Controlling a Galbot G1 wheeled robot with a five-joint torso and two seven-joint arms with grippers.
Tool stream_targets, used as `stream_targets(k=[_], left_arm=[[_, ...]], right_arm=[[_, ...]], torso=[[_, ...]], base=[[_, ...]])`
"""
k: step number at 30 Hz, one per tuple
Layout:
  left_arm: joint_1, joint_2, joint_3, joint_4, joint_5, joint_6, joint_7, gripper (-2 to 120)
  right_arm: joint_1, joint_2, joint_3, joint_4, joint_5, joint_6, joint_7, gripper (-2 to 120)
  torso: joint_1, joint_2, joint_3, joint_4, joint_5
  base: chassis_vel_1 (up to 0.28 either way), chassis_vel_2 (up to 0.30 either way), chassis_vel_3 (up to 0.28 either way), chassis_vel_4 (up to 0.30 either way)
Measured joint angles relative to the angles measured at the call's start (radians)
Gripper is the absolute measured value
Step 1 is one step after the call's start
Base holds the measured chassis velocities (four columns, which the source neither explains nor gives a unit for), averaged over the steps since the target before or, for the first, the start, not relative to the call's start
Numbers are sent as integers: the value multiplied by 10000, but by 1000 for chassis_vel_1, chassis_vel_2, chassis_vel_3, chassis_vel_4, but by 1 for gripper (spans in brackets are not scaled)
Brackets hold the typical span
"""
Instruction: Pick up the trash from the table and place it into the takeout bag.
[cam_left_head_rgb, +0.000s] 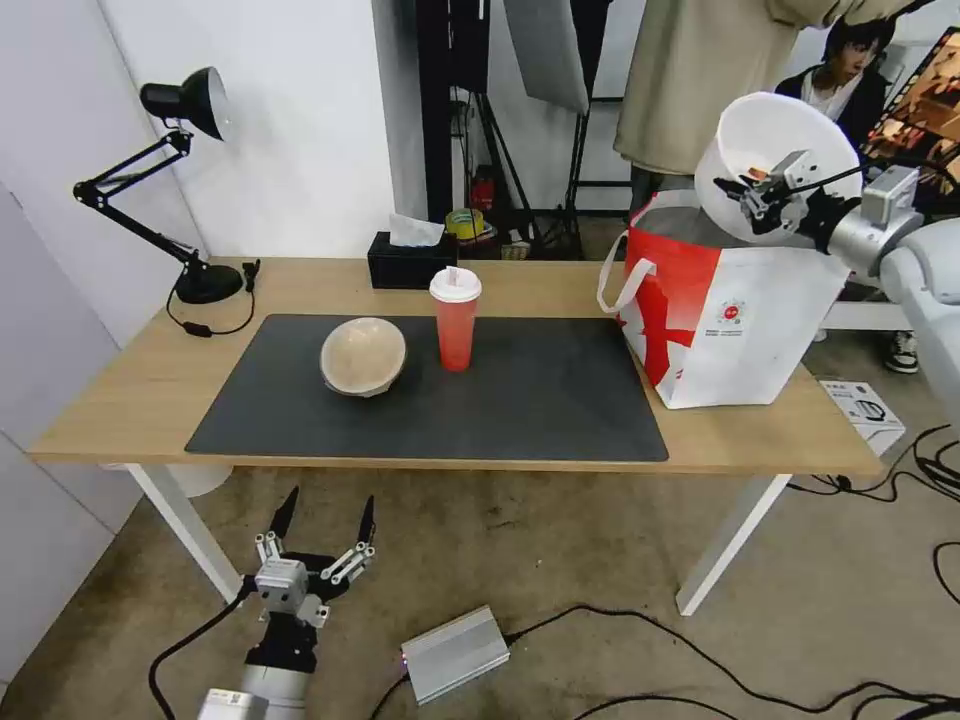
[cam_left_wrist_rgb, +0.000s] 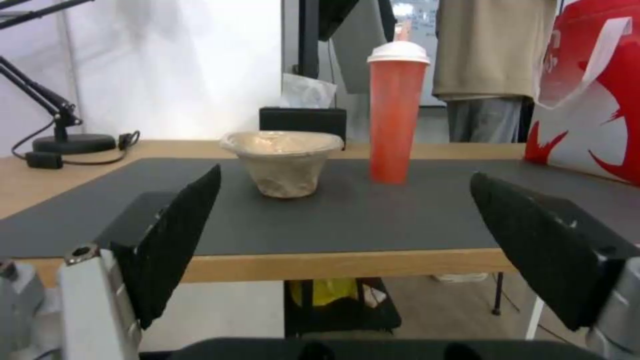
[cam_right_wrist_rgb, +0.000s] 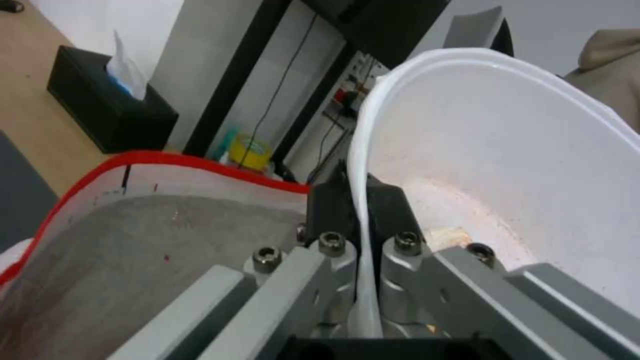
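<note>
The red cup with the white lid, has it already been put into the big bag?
No, the red cup stands upright on the dark mat, beside the beige bowl and apart from the takeout bag.

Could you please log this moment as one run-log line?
right gripper: shut on wide white plastic bowl, above white-and-red takeout bag | left gripper: open, in front of table

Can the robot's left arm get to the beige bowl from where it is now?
Probably yes. The left gripper is open in front of the table edge, facing the beige bowl. Nothing stands between them on the mat, and the red cup is off to the side. It must reach forward.
</note>
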Motion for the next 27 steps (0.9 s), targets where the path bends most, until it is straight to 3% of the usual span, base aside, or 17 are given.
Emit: stream_targets(k=[27], left_arm=[[-156,7,47,382,-2,-47,42,100]], right_arm=[[597,656,-23,-1255,-597,493,36,0]], torso=[[0,0,-1,-1,-1]], base=[[0,0,0,0]])
